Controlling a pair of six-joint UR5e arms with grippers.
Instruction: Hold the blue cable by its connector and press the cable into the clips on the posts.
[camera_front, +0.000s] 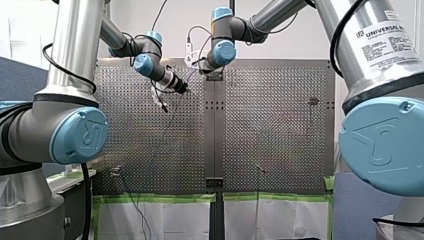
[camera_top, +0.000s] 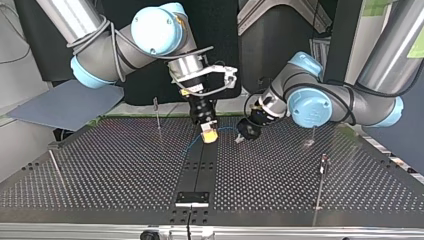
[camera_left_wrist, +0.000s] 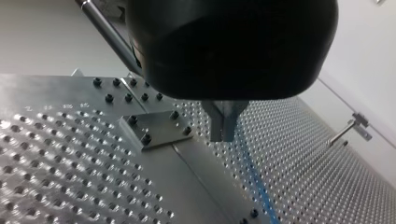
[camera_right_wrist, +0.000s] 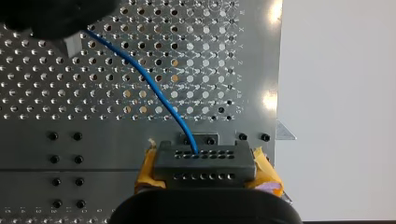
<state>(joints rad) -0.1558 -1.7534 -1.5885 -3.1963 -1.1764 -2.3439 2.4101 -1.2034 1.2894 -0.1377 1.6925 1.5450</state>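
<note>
In the right wrist view the black connector (camera_right_wrist: 201, 163) sits between the yellow pads (camera_right_wrist: 147, 170) of my right gripper (camera_right_wrist: 204, 181), which is shut on it. The blue cable (camera_right_wrist: 154, 88) arcs from the connector over the perforated plate to my left gripper (camera_right_wrist: 70, 44). In the left wrist view my left gripper (camera_left_wrist: 224, 133) has its metal fingers pressed together low over the plate, shut on the blue cable (camera_left_wrist: 256, 184), which trails away from them. The top view shows my right gripper (camera_top: 209, 135) and my left gripper (camera_top: 242, 136) close together near the plate's far middle.
Thin posts stand on the perforated table (camera_top: 125, 170): one (camera_top: 157, 117) beside my right gripper, one (camera_top: 56, 167) at the top view's left, one (camera_top: 322, 172) at its right. A small bolted plate (camera_left_wrist: 156, 128) lies beside my left gripper.
</note>
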